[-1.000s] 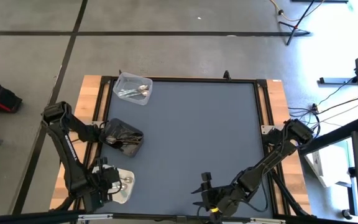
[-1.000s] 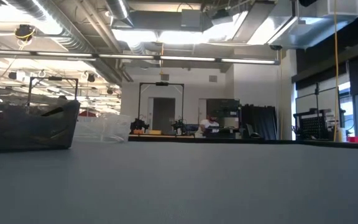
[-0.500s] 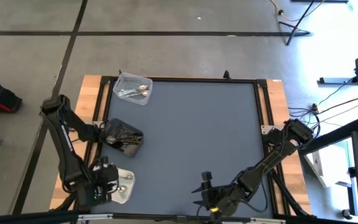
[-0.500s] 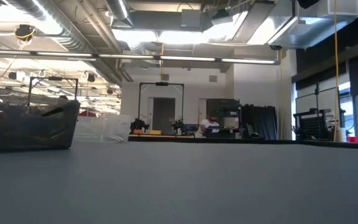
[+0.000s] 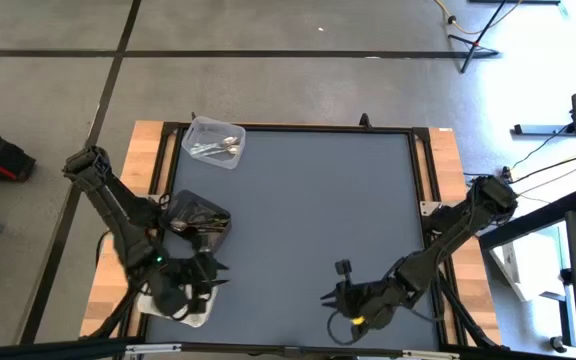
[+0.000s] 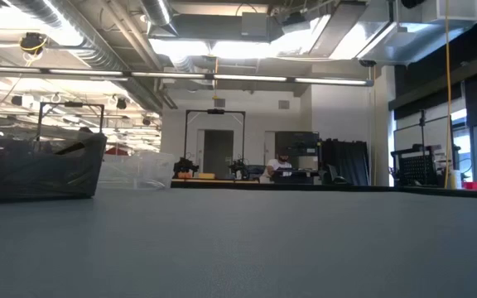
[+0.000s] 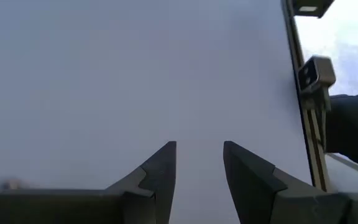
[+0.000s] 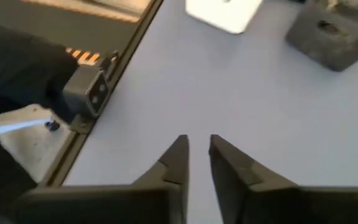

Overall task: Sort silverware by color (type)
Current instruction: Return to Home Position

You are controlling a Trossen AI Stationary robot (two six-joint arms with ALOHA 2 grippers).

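Observation:
Shiny silver spoons [image 5: 218, 148] lie in a clear plastic tub [image 5: 215, 131] at the table's far left. Dark utensils [image 5: 198, 214] lie in a dark tub [image 5: 218, 232] at mid left, which also appears in the low view [image 6: 36, 170]. A white tray [image 5: 194, 316] sits at the near left, mostly hidden under my left arm. My left gripper [image 5: 213, 272] [image 7: 199, 152] hangs open above the bare mat beside the tray, holding nothing. My right gripper [image 5: 333, 300] [image 8: 197, 146] is near the front edge at mid table. Its fingers stand a narrow gap apart with nothing between them.
The grey mat [image 5: 328, 200] stretches bare from the tubs to the right edge. A small camera block [image 8: 92, 93] sits on the table's frame near my right gripper. Wooden strips [image 5: 148, 150] border the mat on both sides.
My left gripper has risen from over the white tray and swung toward the table's middle, tipping up from a steep downward point. My right gripper has moved a little up and toward the far edge.

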